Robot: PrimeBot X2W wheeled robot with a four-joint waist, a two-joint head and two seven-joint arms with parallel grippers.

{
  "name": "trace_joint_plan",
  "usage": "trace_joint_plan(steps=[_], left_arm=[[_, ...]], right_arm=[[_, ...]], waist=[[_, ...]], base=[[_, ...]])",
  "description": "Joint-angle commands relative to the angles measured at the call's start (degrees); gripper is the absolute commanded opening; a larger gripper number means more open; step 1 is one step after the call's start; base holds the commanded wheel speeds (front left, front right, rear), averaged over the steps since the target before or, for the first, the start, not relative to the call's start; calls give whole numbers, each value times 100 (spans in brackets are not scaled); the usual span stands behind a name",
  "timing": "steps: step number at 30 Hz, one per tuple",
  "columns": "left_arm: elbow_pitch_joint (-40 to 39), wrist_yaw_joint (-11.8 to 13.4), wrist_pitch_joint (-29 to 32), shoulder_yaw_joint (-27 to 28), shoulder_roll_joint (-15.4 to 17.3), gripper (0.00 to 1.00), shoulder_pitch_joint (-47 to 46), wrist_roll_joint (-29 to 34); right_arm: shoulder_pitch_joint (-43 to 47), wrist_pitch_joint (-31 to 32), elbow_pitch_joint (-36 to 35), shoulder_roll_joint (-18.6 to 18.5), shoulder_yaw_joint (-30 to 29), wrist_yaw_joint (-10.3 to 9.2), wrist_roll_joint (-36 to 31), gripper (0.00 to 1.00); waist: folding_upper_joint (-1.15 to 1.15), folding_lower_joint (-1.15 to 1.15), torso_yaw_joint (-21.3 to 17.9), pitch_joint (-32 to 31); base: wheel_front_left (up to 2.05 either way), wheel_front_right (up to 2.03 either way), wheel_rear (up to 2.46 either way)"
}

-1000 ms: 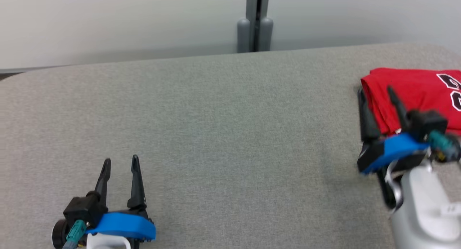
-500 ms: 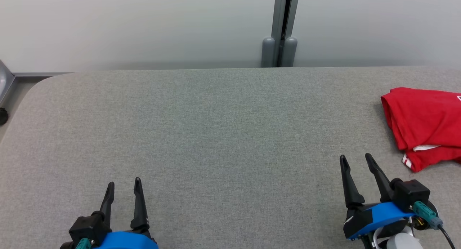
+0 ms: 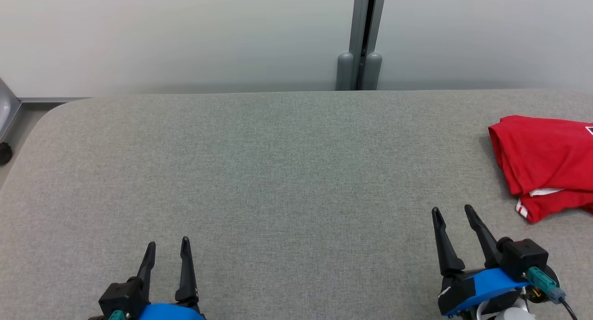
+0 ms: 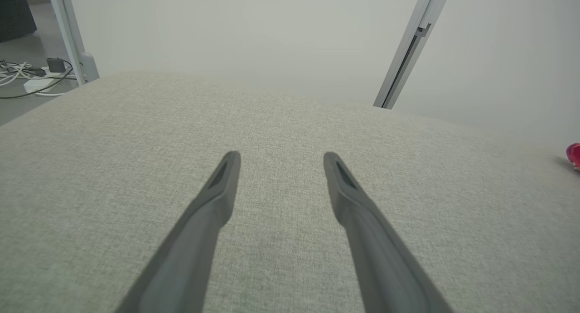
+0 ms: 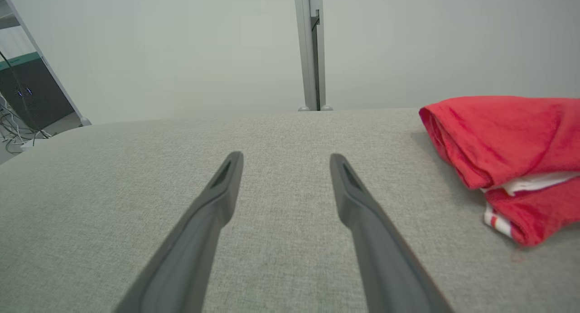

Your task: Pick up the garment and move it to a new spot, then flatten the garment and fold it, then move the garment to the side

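**Grey worktop (image 3: 278, 172) with the red garment (image 3: 542, 162) lying at its right side**

A pale wall with a grey post (image 3: 363, 37) is standing behind the worktop, which is wearing a grey woven cover. The garment is lying folded in a thick bundle near the right edge, partly running out of the head view, and a white trim is showing between its layers.

It is looking soft, light and limp, so I judge it is going to sag and let its layers open when lifted. The cloth is not seeming slippery or fragile. A good place to take hold is probably the rounded folded edge facing the middle of the worktop, pinching all the layers together.

The left end effector (image 3: 167, 243) is hovering at the near left with its fingers spread apart, holding nothing, well apart from the garment. The right end effector (image 3: 451, 210) is also standing wide open and empty, near the garment's lower corner but not touching it.
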Motion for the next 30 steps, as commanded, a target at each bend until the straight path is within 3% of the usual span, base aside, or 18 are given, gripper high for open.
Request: trace_joint_plan(steps=[1,7,8,12,30], left_arm=[[13,-15,-25,4,9,100,24,32],[47,-29,-25,-21,4,100,30,17],[45,-16,1,-17,-2,0,0,0],[225,-20,39,-15,-40,0,74,-28],[48,-149,516,280,-49,0,-110,-1708]], right_arm=[[86,-26,-40,-4,7,0,22,100],[117,-27,-69,-4,45,0,40,100],[46,0,-43,0,38,0,21,0],[88,28,158,7,32,0,44,0],[81,503,-38,4,-157,0,1888,0]], waist=[[0,0,-5,-5],[0,0,-17,-25],[0,0,-18,-26],[0,0,-20,-28],[0,0,-52,-76]], base=[[0,0,0],[0,0,0],[0,0,0],[0,0,0],[0,0,0]])
